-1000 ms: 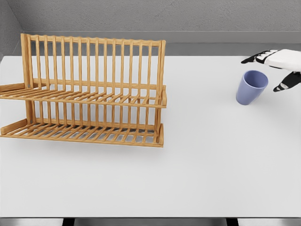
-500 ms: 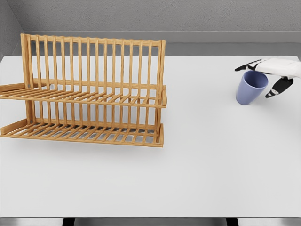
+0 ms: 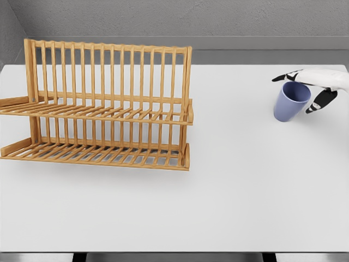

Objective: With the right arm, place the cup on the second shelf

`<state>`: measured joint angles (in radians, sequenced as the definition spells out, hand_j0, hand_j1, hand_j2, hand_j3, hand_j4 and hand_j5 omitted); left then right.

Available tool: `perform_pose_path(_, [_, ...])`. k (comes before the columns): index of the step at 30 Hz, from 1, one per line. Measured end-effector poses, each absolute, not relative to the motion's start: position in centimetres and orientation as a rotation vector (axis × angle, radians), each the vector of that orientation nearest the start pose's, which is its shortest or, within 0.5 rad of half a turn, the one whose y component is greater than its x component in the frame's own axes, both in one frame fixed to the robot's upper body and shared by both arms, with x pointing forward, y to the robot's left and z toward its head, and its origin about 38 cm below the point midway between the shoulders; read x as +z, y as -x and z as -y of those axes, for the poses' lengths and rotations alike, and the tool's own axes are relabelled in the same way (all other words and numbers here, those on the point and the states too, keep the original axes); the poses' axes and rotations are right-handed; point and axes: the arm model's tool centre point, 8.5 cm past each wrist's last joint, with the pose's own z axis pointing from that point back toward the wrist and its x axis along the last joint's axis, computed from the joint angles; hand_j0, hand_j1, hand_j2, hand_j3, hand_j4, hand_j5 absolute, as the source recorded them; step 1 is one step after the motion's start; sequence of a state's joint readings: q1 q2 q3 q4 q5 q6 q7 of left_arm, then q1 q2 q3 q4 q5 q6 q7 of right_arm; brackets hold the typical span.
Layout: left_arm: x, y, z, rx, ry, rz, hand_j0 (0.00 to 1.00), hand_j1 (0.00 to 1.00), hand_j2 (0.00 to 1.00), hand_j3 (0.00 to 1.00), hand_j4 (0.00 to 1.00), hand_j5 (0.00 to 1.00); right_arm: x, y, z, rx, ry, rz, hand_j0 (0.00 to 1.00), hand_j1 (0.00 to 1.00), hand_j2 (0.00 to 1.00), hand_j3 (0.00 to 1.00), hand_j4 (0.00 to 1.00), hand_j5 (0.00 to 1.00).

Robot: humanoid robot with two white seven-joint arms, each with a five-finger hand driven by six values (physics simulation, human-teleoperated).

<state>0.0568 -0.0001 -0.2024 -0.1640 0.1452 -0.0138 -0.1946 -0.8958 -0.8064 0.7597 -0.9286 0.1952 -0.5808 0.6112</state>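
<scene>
Reaching in from the far right of the wooden dish rack [image 3: 103, 106], the right robot hand [image 3: 315, 84] sits at the rim of the blue cup [image 3: 291, 101], its dark-tipped fingers [image 3: 284, 77] spread over the cup's mouth and its thumb [image 3: 318, 101] down on the cup's right side. The fingers are open and hold nothing; no closure on the cup wall is visible. The left robot hand is not in view.

The cup stands on the white surface [image 3: 229, 196], well apart from the rack and to its right, leaning slightly with its mouth tipped toward the robot hand.

Risks, as judged from this position: the cup's lean and its narrow base make it liable to tip or slide if the fingers close unevenly or push before the thumb bears. A rim-only hold may let the smooth wall slip during the carry across to the rack. At the rack, the upright end posts could catch the cup on approach, and the slatted upper shelf offers gaps in which a small base may seat crooked.

Materials: the cup is a smooth, matte, tapered cylinder, open-topped. The rack is light-coloured wood, two slatted tiers with tall vertical dowels behind. The surface is plain, flat and matte.
</scene>
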Motion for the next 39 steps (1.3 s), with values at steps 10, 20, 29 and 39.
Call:
perform_pose_path(10, [-26.3, -2.0, -24.4, -0.072, 0.138, 0.110, 1.00, 1.00, 1.00, 1.00, 1.00, 1.00, 21.9, -49.8, 40.4, 1.752, 0.393, 1.181, 0.71, 0.71, 0.71, 0.71, 0.71, 0.71])
perform_pose_path(20, [-26.3, -2.0, -24.4, -0.072, 0.138, 0.110, 1.00, 1.00, 1.00, 1.00, 1.00, 1.00, 22.2, -49.8, 40.4, 1.755, 0.399, 1.187, 0.67, 0.67, 0.67, 0.67, 0.67, 0.67])
perform_pose_path(29, [-26.3, -2.0, -24.4, -0.072, 0.138, 0.110, 1.00, 1.00, 1.00, 1.00, 1.00, 1.00, 23.3, -49.9, 40.3, 1.768, 0.415, 1.211, 0.66, 0.66, 0.66, 0.66, 0.66, 0.66])
perform_pose_path(39, [-26.3, -2.0, -24.4, -0.072, 0.138, 0.110, 1.00, 1.00, 1.00, 1.00, 1.00, 1.00, 25.0, -49.7, 39.0, 1.818, 0.431, 1.257, 0.65, 0.65, 0.65, 0.65, 0.65, 0.65])
